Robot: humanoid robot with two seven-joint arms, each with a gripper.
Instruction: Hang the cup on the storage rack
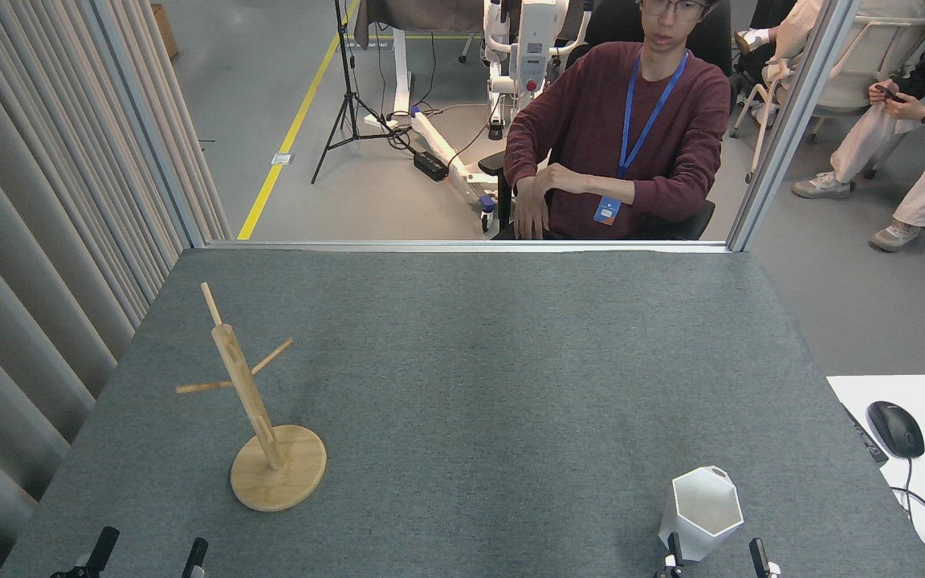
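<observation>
2 spread fingers of the empty right pincer (715, 554) flank the cup (701, 511) just ahead: advance level, then close squarely on its walls.

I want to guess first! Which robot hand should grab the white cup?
Right. The right gripper is open, its fingertips flanking the base of the white faceted cup. The left gripper sits across the table, nearer the bamboo mug tree.

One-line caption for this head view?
White faceted cup upright between open right gripper fingers; bamboo peg rack stands left on grey felt table.
</observation>
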